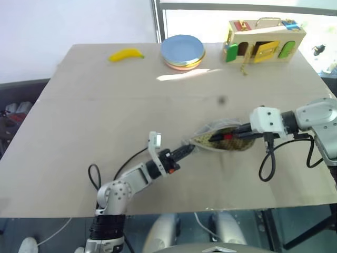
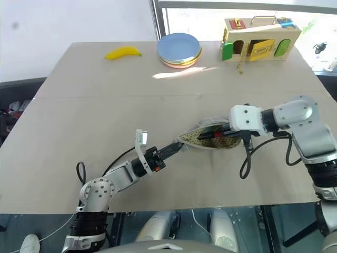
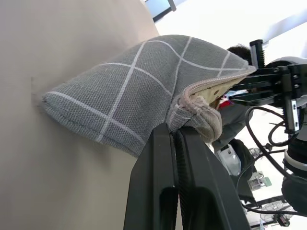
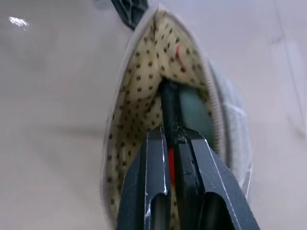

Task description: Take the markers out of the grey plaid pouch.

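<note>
We have the pouch lying near the middle of the table, its mouth spread so the dotted lining shows. Our left tool is clamped on the pouch's left end at the zipper edge, pinning it. Our right tool reaches into the mouth from the right, its fingers closed on the red marker, which sits partly inside the pouch. The green marker lies deeper in, beside it. We judge the task barely under way: one marker is gripped but not yet clear of the pouch, and the other is untouched, so both remain to come out. The right wrist view gives us the inside of the pouch, the grip and the green marker, which the head views hardly resolve. The left wrist view shows the pinch on the fabric. The head views alone show the banana and plates far off.
</note>
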`<action>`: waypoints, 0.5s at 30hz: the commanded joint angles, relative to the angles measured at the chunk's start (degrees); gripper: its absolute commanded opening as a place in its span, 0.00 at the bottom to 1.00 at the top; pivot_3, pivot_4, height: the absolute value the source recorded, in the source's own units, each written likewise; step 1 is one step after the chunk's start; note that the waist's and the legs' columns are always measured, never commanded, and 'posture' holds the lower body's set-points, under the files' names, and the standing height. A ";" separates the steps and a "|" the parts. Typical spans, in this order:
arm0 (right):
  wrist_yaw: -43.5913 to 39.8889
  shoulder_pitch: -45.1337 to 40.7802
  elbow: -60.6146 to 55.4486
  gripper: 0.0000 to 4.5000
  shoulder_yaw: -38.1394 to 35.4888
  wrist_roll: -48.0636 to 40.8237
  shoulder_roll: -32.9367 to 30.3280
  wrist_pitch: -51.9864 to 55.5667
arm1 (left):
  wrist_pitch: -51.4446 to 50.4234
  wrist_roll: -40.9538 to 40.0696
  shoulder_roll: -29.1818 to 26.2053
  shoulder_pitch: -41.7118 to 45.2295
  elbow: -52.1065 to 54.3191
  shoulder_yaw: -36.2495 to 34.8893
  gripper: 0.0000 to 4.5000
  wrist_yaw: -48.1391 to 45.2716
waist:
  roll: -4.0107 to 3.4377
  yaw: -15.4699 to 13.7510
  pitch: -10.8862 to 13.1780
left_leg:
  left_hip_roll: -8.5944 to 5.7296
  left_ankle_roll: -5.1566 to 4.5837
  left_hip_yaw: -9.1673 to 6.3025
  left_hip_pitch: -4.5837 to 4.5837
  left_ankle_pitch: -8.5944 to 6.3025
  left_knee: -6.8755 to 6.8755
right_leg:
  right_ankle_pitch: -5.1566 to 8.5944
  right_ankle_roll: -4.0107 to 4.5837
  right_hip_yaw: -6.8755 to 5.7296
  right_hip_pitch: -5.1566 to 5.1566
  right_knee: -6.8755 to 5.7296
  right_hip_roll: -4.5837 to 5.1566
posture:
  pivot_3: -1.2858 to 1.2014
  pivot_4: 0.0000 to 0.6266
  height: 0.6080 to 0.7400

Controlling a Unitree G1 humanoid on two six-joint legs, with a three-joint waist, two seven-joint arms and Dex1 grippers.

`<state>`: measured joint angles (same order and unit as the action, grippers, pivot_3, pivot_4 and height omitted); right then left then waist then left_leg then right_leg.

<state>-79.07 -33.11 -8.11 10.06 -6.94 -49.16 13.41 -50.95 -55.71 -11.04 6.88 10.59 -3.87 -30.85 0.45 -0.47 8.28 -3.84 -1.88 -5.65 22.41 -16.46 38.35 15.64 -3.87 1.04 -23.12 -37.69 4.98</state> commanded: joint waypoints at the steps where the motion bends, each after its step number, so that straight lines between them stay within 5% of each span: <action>1: -0.18 -1.43 -0.87 0.07 1.00 0.32 -1.19 2.50 | -0.17 -0.08 0.09 0.01 0.26 0.13 0.00 -0.19 | 0.00 -0.17 0.00 | 0.00 0.00 0.00 0.00 0.00 0.01 | 0.00 0.00 0.00 0.00 0.00 0.00 | 0.52 0.24 1.00; 6: 1.68 -2.20 -1.33 0.36 4.16 3.05 0.45 1.87 | -0.23 -0.01 0.13 0.27 0.01 0.17 0.00 -0.29 | 0.00 -0.20 0.00 | -0.01 0.00 -0.02 0.01 0.00 0.01 | 0.00 0.00 -0.01 0.01 0.01 0.01 | 0.52 0.24 1.00; 15: 5.12 -7.10 1.49 0.36 9.72 11.04 2.71 4.55 | -4.42 -5.09 0.42 2.80 -1.19 -1.88 0.00 0.13 | 0.00 -0.18 0.00 | -0.02 0.01 -0.01 0.01 0.01 0.04 | 0.00 0.00 -0.08 0.00 -0.03 0.00 | 0.52 0.24 1.00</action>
<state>-74.42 -38.01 -5.79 20.45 3.46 -46.19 16.91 -53.50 -57.57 -10.80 9.00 9.27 -4.58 -30.75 0.45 -0.65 8.28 -3.85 -1.87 -5.66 22.42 -16.45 38.40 15.64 -3.88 0.96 -23.12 -37.72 4.97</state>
